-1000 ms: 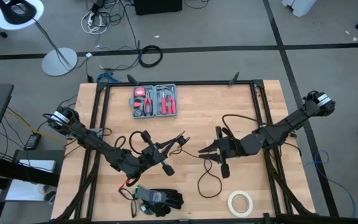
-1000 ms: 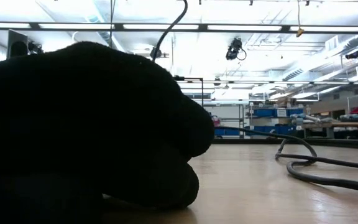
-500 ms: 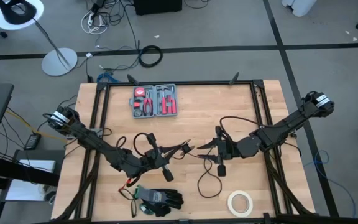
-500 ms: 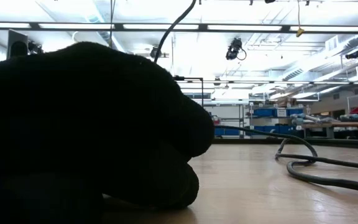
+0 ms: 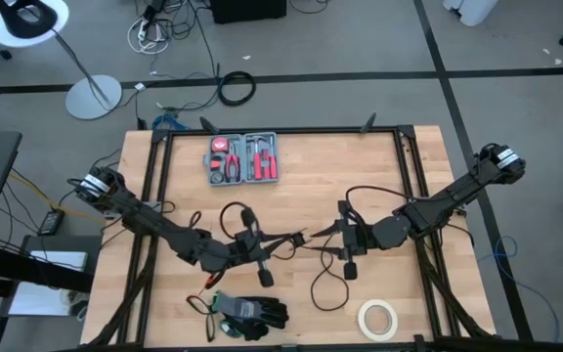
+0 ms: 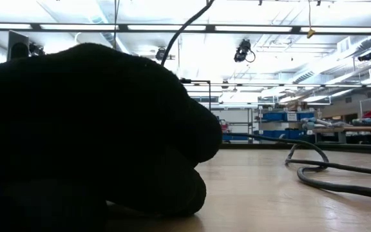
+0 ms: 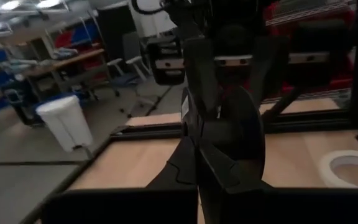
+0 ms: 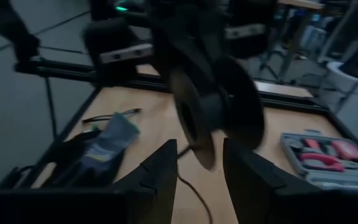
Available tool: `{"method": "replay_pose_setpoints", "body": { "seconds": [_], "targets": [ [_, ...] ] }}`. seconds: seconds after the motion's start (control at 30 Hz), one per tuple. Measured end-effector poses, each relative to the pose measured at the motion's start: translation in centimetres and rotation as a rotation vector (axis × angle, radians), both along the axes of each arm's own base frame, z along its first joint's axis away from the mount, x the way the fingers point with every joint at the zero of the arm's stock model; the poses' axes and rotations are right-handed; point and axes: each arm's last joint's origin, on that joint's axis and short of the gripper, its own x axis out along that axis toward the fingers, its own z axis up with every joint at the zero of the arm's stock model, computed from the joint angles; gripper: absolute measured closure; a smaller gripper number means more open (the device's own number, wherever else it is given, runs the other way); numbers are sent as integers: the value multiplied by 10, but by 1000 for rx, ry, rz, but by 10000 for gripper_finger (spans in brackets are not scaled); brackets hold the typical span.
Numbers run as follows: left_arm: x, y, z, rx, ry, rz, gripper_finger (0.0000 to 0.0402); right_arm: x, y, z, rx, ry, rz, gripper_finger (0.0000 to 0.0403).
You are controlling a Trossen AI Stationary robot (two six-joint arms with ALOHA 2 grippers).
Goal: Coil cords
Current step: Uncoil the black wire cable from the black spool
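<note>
No legible writing: toolkit (image 5: 243, 158), tape roll (image 5: 378, 318), gloves (image 5: 250, 313).

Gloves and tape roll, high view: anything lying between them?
Yes. A loose loop of the thin black cord lies on the wood between the gloves and the tape roll, touching neither. The high view shows it.

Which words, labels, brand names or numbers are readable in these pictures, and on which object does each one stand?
None can be read.
The tool case: any marking is too small to read.
The gloves: no legible print.
The tape roll: no text visible.
The round disc before the right gripper: blurred, no text readable.
</note>
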Motion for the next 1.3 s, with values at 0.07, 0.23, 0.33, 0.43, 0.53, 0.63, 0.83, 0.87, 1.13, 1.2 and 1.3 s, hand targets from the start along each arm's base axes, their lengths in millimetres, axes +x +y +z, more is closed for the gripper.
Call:
{"method": "replay_pose_setpoints", "body": {
  "seconds": [0.07, 0.23, 0.33, 0.43, 0.53, 0.63, 0.83, 0.87, 1.13, 1.2, 1.3],
  "targets": [
    [2, 4, -1, -25, 4, -6, 402, 0, 1, 0, 4, 3, 19, 276],
    [6, 11, -2, -85, -7, -10, 402, 0, 0, 0, 3, 4, 17, 278],
    [7, 13, -2, -109, -13, -16, 402, 3, 0, -3, 4, 8, 8, 282],
    [7, 14, -3, -115, -12, -11, 402, 9, 0, -9, -7, 26, -29, 291],
    [7, 14, -3, -113, -8, -10, 402, 17, -2, -20, -7, 59, -70, 319],
    [7, 14, -3, -102, -2, -1, 402, 22, -4, -27, -7, 83, -86, 376],
    [7, 14, -3, -86, 5, -8, 402, 23, -3, -26, -3, 68, -75, 398],
    [7, 14, -3, -87, 4, -7, 402, 23, -3, -25, -10, 65, -75, 398],
    [6, 12, -2, -62, 3, -11, 392, 22, -2, -25, -10, 58, -73, 401],
    [6, 11, -1, -59, -5, -7, 381, 22, -1, -24, -10, 52, -70, 401],
    [5, 10, 0, -45, -13, 17, 358, 22, -1, -23, -12, 47, -74, 401]
  ]
}}
